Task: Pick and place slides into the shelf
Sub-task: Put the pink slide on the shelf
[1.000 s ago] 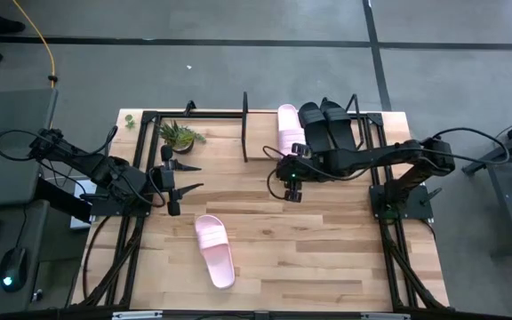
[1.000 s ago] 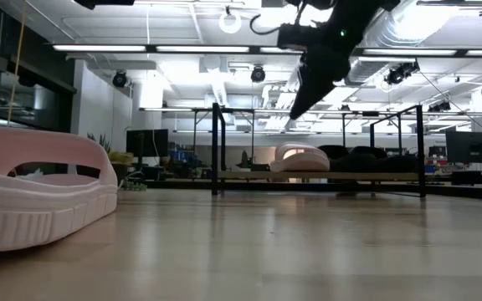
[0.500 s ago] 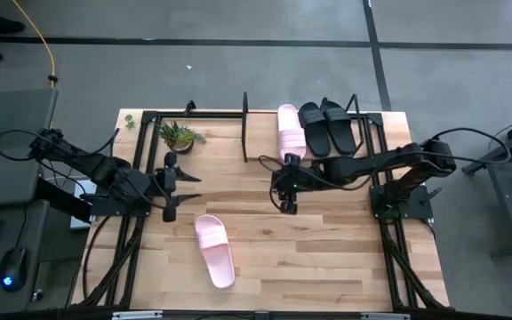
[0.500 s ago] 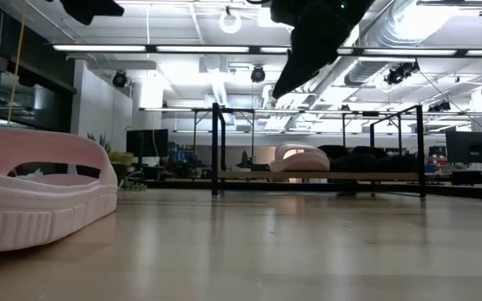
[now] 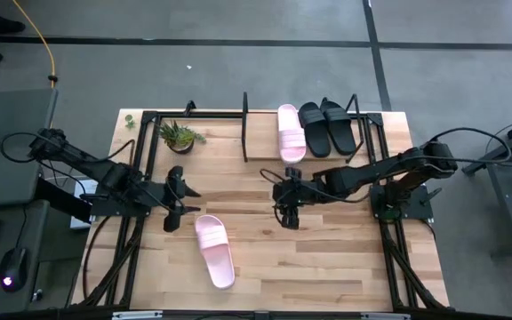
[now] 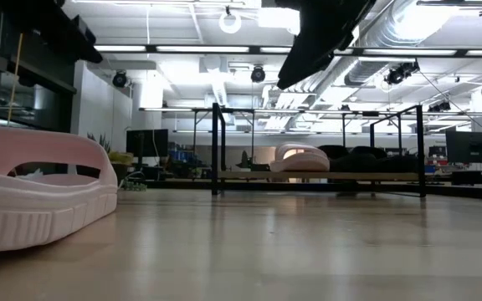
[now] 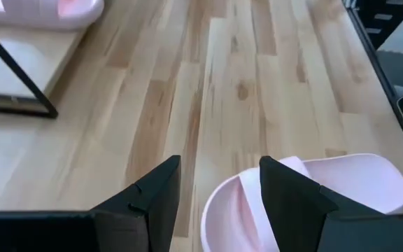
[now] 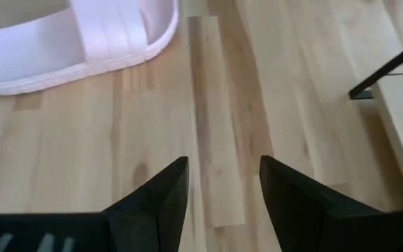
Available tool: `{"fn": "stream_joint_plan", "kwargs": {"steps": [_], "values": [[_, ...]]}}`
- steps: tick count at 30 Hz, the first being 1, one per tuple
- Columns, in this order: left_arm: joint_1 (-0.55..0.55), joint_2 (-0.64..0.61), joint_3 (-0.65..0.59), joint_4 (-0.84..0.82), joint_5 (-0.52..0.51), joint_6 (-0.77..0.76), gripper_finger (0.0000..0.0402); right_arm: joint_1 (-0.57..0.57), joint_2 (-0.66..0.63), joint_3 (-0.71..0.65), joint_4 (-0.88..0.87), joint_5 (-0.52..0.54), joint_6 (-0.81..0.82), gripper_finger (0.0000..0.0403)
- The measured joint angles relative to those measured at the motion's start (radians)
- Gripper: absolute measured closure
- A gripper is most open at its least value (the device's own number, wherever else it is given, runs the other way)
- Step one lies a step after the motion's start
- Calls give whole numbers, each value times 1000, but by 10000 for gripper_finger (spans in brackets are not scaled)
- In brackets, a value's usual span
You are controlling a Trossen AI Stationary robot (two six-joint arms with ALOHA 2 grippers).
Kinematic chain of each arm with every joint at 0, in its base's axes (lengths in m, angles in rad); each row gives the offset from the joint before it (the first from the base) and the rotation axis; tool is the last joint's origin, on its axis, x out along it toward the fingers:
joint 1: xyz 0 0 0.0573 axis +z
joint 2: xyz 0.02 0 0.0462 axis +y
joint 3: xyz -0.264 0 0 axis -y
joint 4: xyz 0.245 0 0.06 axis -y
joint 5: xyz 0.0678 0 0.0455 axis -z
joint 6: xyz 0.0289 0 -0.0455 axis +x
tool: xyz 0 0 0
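Note:
One pale pink slide [image 5: 214,250] lies flat on its sole on the tabletop, near the table's near-left part; it also fills the left of the low view [image 6: 36,188]. The shelf [image 5: 254,142] stands at the far edge, holding another pink slide [image 5: 289,132] and two black slides [image 5: 327,125] side by side. My left gripper [image 5: 181,206] hovers open just left of the loose pink slide's far end [image 7: 306,192]. My right gripper [image 5: 287,213] hangs open above bare wood at mid-table, right of that slide [image 8: 82,38].
A small potted plant [image 5: 180,137] stands at the far left, beside the shelf's left post. Black frame rails [image 5: 385,222] run along both table sides. Bare wood lies between the loose slide and the shelf.
My right gripper has drawn back from the shelf toward the near edge and slightly left, staying open and empty. My left gripper has moved toward the near edge, staying open near the loose pink slide's far end. No slide has moved.

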Motion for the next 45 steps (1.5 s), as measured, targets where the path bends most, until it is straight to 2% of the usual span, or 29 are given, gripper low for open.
{"fn": "stream_joint_plan", "kwargs": {"steps": [23, 34, 45], "values": [[0, 106, -152, 171, 85, -270, 224, 112, 0, 0, 2, 7, 60, 235], [0, 128, -257, 375, 203, -332, 224, 124, 0, 0, 2, 8, 110, 235], [0, 239, -263, 426, 279, -363, 224, 143, 0, 0, 10, 9, 109, 235]]}}
